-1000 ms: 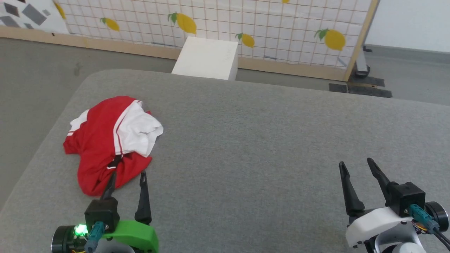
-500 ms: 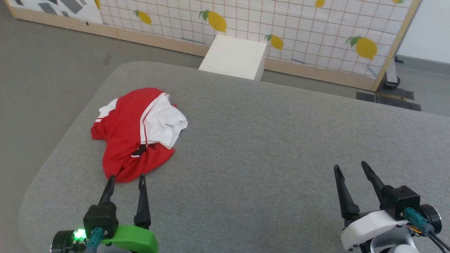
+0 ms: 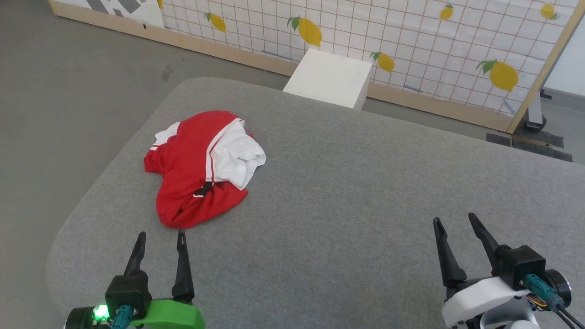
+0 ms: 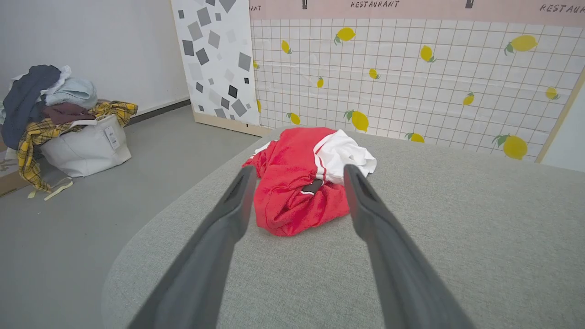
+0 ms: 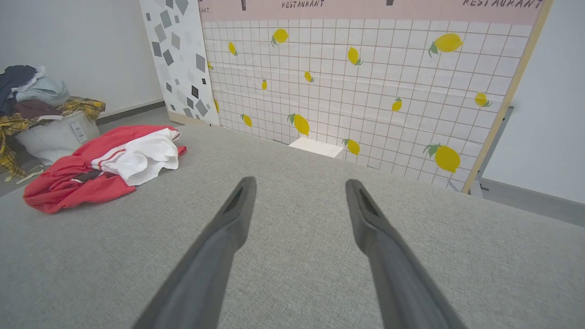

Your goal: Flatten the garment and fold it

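Since the red and white jersey garment (image 3: pixel 201 169) lies as a crumpled heap on the grey fabric-covered worktop (image 3: pixel 347 205), near its far left corner, I judge that the task is only at its start. Nothing is flattened and no fold is made, so the spreading, the smoothing and all the folding are left to do. The left gripper (image 3: pixel 161 233), on a green mount, hovers just beside the near edge of the heap, its jaws spread wide and holding nothing. The right gripper (image 3: pixel 454 218), on a white mount, is well apart from the garment at the near right of the worktop, its jaws also wide open and empty. One white sleeve (image 3: pixel 237 157) is thrown over the red body, and the other shows only as a small white part at the far left of the heap. The chest print is hidden, except for a small black patch (image 3: pixel 205 188) in the folds. I cannot tell where the collar and the hem are, nor which face is up.
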Tool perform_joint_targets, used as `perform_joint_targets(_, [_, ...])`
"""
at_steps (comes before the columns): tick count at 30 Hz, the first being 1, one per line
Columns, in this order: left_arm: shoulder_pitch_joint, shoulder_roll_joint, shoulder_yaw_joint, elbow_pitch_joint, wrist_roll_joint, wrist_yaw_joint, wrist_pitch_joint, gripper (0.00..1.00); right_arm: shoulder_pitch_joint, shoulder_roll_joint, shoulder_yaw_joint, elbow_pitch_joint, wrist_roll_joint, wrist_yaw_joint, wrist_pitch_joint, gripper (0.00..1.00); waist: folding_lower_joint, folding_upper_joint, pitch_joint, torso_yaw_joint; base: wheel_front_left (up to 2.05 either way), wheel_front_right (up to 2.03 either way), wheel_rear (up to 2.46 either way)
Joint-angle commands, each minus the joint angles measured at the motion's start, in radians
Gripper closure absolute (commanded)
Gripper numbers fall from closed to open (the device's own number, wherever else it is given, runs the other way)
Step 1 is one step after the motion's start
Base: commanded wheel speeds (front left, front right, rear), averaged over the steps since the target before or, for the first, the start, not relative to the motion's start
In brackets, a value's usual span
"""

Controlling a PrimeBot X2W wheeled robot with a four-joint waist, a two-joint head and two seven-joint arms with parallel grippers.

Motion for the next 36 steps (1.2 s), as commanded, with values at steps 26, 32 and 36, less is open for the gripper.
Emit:
perform_joint_targets(26, [0.057, -0.005, -0.013, -0.016, -0.029, 0.03, -0.065, 0.0, 0.001, 0.001, -0.001, 0.048, 0.02, -0.001, -0.063, 0.0, 0.0, 0.0, -0.009, 0.092, 0.0, 0.0, 0.0])
perform_joint_targets(32, [0.061, -0.005, -0.017, -0.012, -0.03, 0.031, -0.077, 0.0, 0.01, 0.001, -0.002, 0.06, 0.022, -0.001, -0.075, 0.0, 0.0, 0.0, -0.021, 0.116, 0.0, 0.0, 0.0])
perform_joint_targets(36, [0.068, -0.005, -0.016, -0.006, -0.031, 0.026, -0.085, 0.0, 0.012, 0.001, 0.001, 0.069, 0.027, -0.001, -0.084, 0.0, 0.0, 0.0, -0.029, 0.132, 0.0, 0.0, 0.0])
